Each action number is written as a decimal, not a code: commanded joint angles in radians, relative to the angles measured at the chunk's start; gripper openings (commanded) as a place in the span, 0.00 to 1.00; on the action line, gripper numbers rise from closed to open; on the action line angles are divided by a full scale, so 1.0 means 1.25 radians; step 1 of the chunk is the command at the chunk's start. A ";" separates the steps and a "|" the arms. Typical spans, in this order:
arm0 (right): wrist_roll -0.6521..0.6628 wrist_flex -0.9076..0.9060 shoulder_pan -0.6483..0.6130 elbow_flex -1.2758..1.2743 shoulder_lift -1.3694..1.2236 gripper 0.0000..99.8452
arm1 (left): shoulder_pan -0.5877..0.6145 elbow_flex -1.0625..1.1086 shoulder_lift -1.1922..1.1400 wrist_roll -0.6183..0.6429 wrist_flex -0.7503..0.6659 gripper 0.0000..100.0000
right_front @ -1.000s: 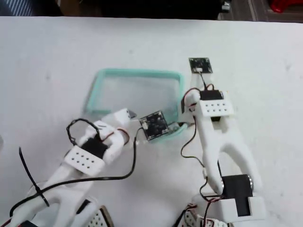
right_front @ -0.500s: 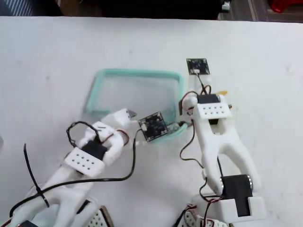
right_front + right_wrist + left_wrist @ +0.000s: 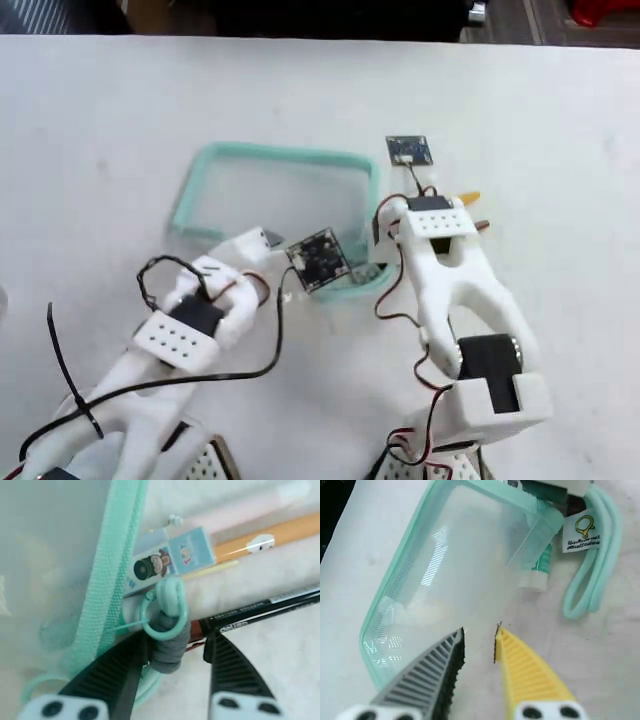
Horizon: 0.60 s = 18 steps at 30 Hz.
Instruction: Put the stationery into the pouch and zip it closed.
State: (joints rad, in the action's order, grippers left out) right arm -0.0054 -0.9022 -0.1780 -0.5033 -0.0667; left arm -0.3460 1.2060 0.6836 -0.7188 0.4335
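Black plastic jaws of the right gripper (image 3: 175, 639) stand part open astride the grey zip pull (image 3: 167, 656), unclamped. Left gripper (image 3: 480, 634), narrow and empty, hovers over the clear mint-edged pouch (image 3: 190, 195). Black pen (image 3: 260, 609), orange pencil (image 3: 290, 527) and pale blue eraser (image 3: 170, 557) lie outside, at the pouch's three o'clock. Advised: clamp the pull squarely, pin the pouch, draw along the zip. Since one second ago, right arm and pouch have shifted toward nine o'clock.
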 commanded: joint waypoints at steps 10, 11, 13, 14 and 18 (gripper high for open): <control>-0.002 0.004 0.012 0.029 0.062 0.02 | 0.006 -0.025 0.006 0.028 -0.026 0.13; -0.002 -0.004 0.013 0.034 0.069 0.02 | 0.008 -0.028 0.007 0.063 -0.025 0.13; -0.001 -0.034 0.018 0.050 0.099 0.02 | 0.009 -0.044 0.015 0.122 -0.022 0.13; -0.001 -0.051 0.020 0.061 0.118 0.02 | 0.009 -0.045 0.024 0.134 -0.020 0.13; -0.001 -0.110 0.017 0.103 0.209 0.02 | 0.001 -0.042 0.061 0.122 -0.020 0.13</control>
State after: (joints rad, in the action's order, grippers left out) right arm -0.0054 -0.9943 -0.1703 -0.4496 0.0852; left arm -0.3460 1.2060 0.7035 -0.5792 0.4335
